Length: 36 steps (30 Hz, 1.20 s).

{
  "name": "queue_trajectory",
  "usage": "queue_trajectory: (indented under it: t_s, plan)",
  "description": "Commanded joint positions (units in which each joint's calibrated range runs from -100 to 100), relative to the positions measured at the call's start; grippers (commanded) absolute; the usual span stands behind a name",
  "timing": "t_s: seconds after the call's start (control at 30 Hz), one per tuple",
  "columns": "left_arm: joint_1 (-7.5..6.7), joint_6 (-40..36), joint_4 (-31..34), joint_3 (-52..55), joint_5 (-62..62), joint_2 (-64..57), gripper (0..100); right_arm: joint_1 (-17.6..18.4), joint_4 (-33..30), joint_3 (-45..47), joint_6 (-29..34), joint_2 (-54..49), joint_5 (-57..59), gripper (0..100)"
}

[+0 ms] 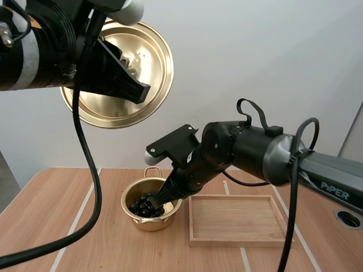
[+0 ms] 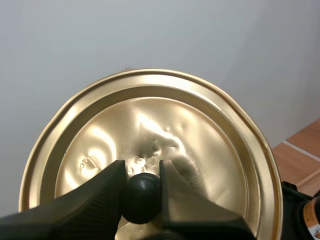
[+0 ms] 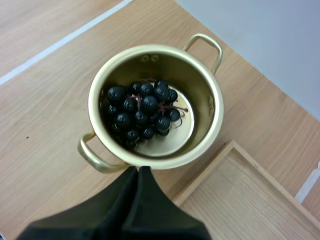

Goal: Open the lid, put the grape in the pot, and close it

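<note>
My left gripper (image 1: pixel 138 85) holds the gold lid (image 1: pixel 150 62) high above the table's left side, tilted on edge. Its fingers pinch the lid's black knob (image 2: pixel 142 197) against the lid (image 2: pixel 200 150); my left gripper (image 2: pixel 142 175) is shut on it. The gold pot (image 1: pixel 148 222) stands uncovered on the table with the dark grapes (image 1: pixel 146 207) inside. My right gripper (image 1: pixel 156 198) hangs just over the pot's near rim. In the right wrist view its fingers (image 3: pixel 138 171) lie together as one wedge, holding nothing, beside the pot (image 3: pixel 210 135) with the grapes (image 3: pixel 140 112) on its bottom.
A wooden tray (image 1: pixel 238 242) lies right of the pot, nearly touching it; its corner (image 3: pixel 250 200) sits close to the pot's side. Pale stripes run across the wooden table top (image 1: pixel 45 215).
</note>
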Motion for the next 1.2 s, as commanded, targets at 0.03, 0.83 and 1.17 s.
queue_trajectory:
  t_s: [0.03,0.83,1.17]
  plan:
    - [-0.03,-1.3,3.0,-0.5,-0.5,-0.2,0,-1.9,-1.6,6.6,1.5,-8.1,1.3,0]
    - [-0.03,9.2,-5.7,11.3,1.8,27.9,0,-9.6,-0.6,14.3,2.8,-49.6,30.0,0]
    - [-0.03,12.9,-5.9,16.3,-4.0,38.5,0,-9.6,0.0,14.3,2.8,-50.0,30.4,0]
